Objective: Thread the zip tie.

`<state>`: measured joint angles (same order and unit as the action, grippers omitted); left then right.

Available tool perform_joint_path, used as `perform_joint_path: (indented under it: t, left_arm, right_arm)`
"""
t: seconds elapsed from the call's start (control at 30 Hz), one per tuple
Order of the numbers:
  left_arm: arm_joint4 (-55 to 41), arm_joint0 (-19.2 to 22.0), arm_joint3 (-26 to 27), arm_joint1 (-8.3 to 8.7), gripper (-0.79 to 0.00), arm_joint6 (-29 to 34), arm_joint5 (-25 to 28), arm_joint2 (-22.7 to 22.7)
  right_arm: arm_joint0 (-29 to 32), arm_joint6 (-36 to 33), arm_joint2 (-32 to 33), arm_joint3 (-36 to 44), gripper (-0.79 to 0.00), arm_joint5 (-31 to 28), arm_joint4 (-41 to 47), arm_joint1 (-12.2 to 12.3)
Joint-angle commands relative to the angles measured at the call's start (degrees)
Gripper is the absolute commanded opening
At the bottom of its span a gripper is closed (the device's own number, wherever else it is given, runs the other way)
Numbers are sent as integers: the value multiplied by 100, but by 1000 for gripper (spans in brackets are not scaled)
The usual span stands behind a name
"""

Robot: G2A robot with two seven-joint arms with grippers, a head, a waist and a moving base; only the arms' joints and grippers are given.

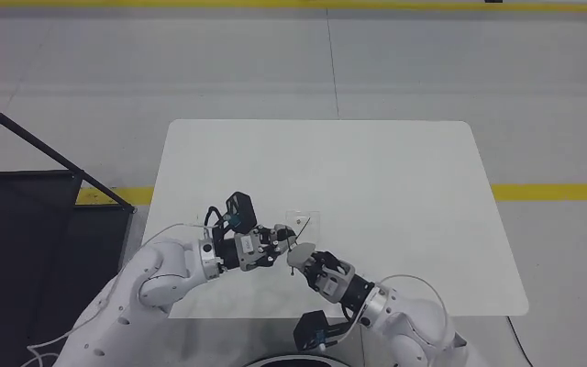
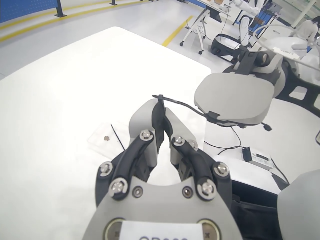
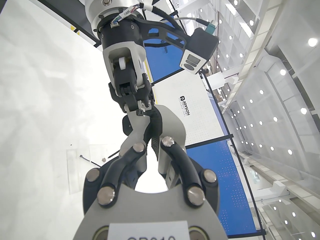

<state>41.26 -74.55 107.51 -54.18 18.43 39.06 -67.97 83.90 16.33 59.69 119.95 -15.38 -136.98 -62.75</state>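
You will note a black zip tie (image 2: 180,103), a plain white table (image 1: 394,183) and a yellow floor stripe (image 1: 541,192). The left gripper (image 2: 160,112) and right gripper (image 3: 150,123) are grey with black links.

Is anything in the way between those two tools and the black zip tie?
Nothing visible. The left tool and the right tool each pinch the zip tie, which bridges the gap between them.

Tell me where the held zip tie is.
In the left wrist view, the zip tie stretches between the left claw and right claw, above the table.
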Motion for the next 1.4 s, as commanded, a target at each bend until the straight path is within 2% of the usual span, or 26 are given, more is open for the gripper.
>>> perform_joint_path:
  t: [0.0, 0.63, 1.07, 1.2, 1.37]
  left_arm:
    - [101, -32, 22, -6, -785, -89, -5, -4]
    - [589, -244, 208, -35, -785, -384, -68, -85]
    - [705, -280, 245, -67, -785, -405, -164, -64]
    - [606, -292, 228, -83, -785, -452, -247, -73]
    - [324, -262, 124, -101, -785, -537, -207, -106]
  right_arm:
    - [2, -60, 2, -2, -785, -2, 17, -4]
    - [-29, -543, -39, -5, -785, 35, 244, -66]
    - [-42, -541, -19, -10, -785, 49, 376, -89]
    - [-25, -449, 23, -4, -616, 47, 404, -84]
    - [26, -319, 80, 7, -465, 74, 438, -74]
